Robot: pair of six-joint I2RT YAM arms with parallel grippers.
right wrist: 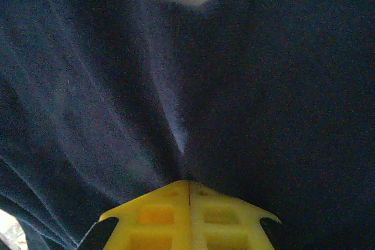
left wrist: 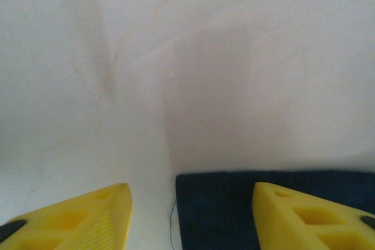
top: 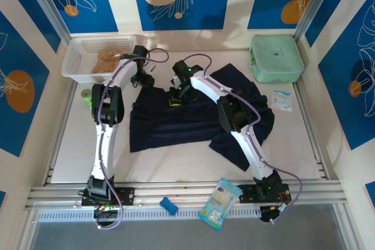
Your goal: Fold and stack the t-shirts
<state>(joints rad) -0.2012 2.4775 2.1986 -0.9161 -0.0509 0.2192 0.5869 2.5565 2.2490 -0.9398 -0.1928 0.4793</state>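
We see the right gripper clenched on the navy t-shirt at its far edge. The left gripper hangs released, shirt corner just beneath, off-centre between its fingers.

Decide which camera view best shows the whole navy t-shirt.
Top external: the navy t-shirt lies spread over the table, most of its outline visible. Right wrist gives close-up creases; left wrist, one edge.
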